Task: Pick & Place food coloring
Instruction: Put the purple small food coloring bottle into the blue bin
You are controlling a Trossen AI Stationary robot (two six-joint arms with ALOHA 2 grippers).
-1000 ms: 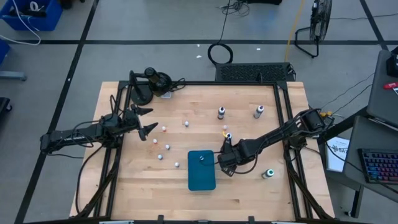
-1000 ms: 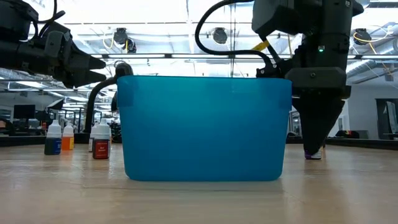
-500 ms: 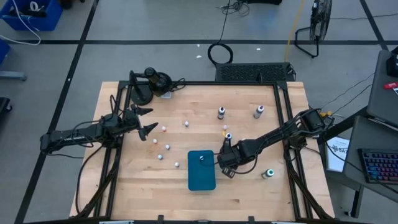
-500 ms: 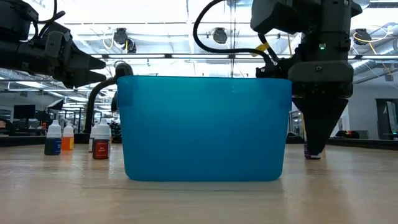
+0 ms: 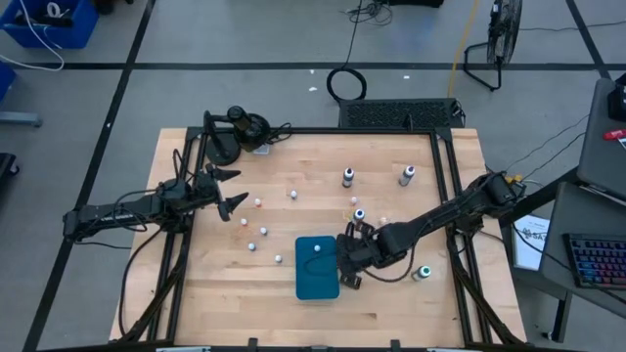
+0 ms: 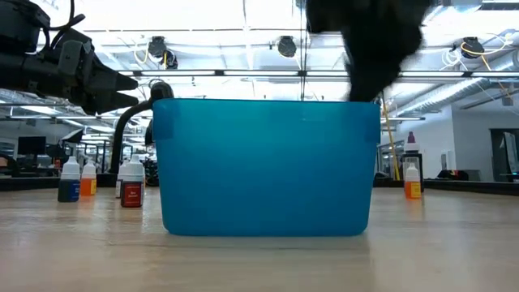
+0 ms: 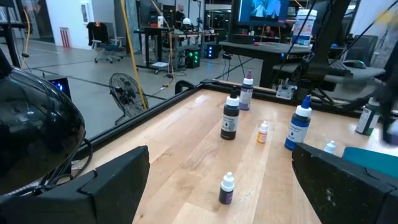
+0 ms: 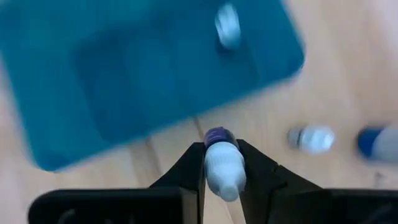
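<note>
The food coloring bottles are tiny and white-capped. Several stand on the table's left half, and one lies in the flat teal tray. My right gripper is at the tray's right edge, shut on a purple-bodied bottle. In the low view it is a dark blur above the tray's right rim. My left gripper waits open over the table's left side, holding nothing. My right gripper pinches the bottle's white cap end between its two fingers. The fingers come from above and point down. The bottle stands upright in the hold, purple body below the cap, lifted clear of the table beside the tray.
Larger bottles stand at the far middle, the far right and beside the tray. A green-topped one stands near my right arm. An orange bottle shows at the right in the low view. A black rail frames the table.
My right gripper stood with its fingertips down at the table around the purple bottle. It has since risen with the bottle, which is lifted clear, and gone toward the tray and the near edge. It is blurred in the low view.
</note>
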